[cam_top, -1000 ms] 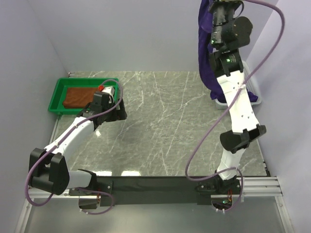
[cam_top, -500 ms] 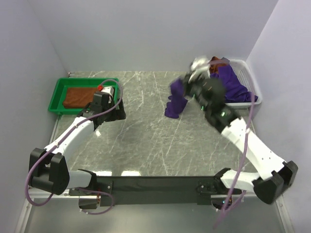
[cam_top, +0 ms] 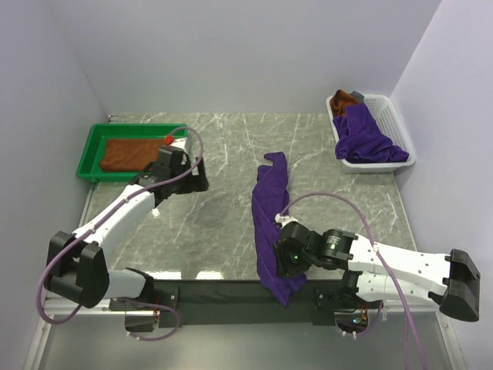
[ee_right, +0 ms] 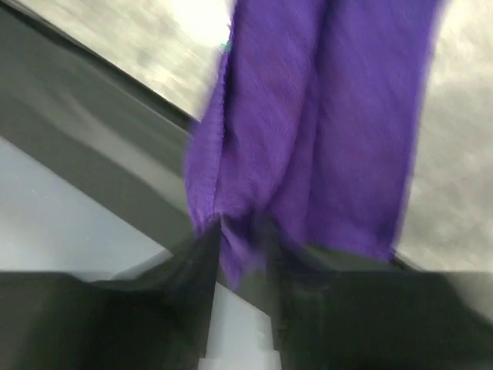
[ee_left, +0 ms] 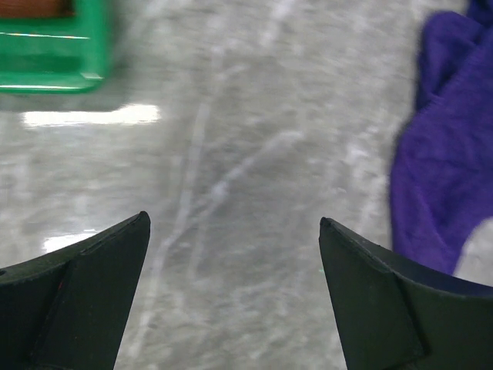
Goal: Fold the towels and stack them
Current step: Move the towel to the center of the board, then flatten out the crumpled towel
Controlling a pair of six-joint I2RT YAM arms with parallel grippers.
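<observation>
Here, long deep-purple plush towel (cam_top: 269,208) lay stretched on grey marble table (cam_top: 223,223). Left hand (ee_left: 235,223) gaped wide, empty. Right hand (ee_right: 243,231) narrowly parted around towel end; grip unclear.

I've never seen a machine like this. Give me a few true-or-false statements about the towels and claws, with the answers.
1. A rust-brown towel lies in the green tray. True.
2. The left claw holds a purple towel. False: it is open and empty, over bare table.
3. The long purple towel lies stretched out on the table, its near end over the black strip. True.
4. The white basket is empty. False: it holds a heaped purple towel and some rust-brown cloth.
</observation>
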